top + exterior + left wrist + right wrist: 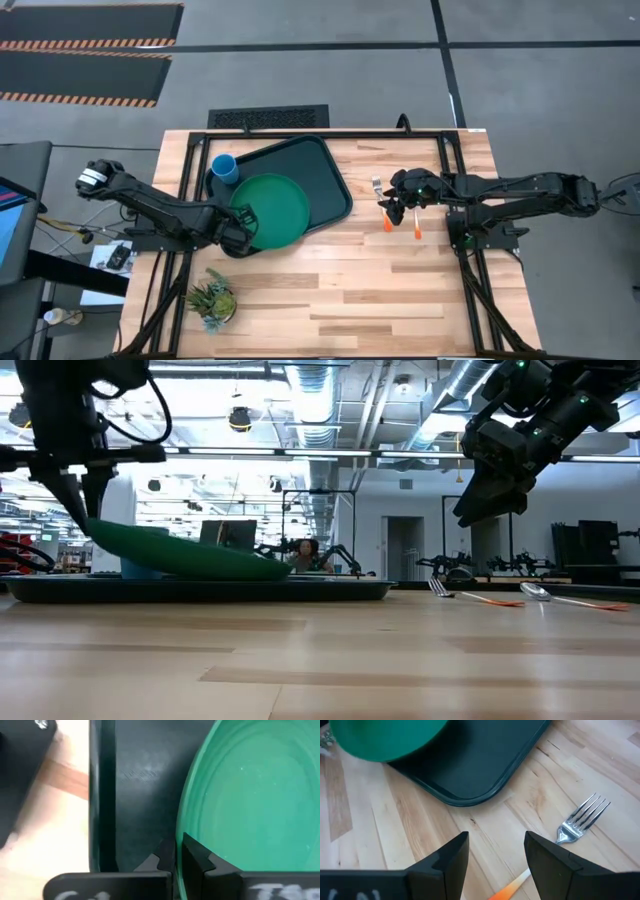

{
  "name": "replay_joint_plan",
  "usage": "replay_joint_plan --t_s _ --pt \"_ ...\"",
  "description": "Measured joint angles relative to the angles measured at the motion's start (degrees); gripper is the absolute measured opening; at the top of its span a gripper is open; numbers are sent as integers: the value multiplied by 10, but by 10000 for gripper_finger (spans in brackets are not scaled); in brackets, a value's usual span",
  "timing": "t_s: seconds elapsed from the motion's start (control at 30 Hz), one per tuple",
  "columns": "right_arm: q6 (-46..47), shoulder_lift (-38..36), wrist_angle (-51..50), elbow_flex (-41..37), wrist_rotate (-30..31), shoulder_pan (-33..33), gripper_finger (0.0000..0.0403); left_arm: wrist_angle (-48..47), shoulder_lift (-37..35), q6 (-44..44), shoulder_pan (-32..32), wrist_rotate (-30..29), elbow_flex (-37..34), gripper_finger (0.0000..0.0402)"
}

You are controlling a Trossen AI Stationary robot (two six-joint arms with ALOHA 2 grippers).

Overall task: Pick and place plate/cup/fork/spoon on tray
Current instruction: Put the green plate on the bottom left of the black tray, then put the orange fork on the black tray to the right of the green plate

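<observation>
Plate (250,790) rim seemingly between left jaws.

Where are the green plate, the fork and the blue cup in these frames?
Green plate (278,208): high view, on the middle of its face.
Fork (582,818): right wrist view, on the silver tined head.
Blue cup (225,167): high view, on its open top.
</observation>
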Motion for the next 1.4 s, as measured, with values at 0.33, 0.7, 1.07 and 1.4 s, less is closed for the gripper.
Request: replay_joint_plan --t_s 0.33,0.7,1.07,1.4 --pt "0 0 0 0 0 0 216 -22 0 0 2 1 -17 5" --pt "0 0 0 0 0 0 216 -43 0 15 1 32 -17 6" --pt "0 0 0 0 0 0 216 -43 0 59 0 34 -17 57" --pt "0 0 0 0 0 0 216 -38 1 153 0 30 -4 122"
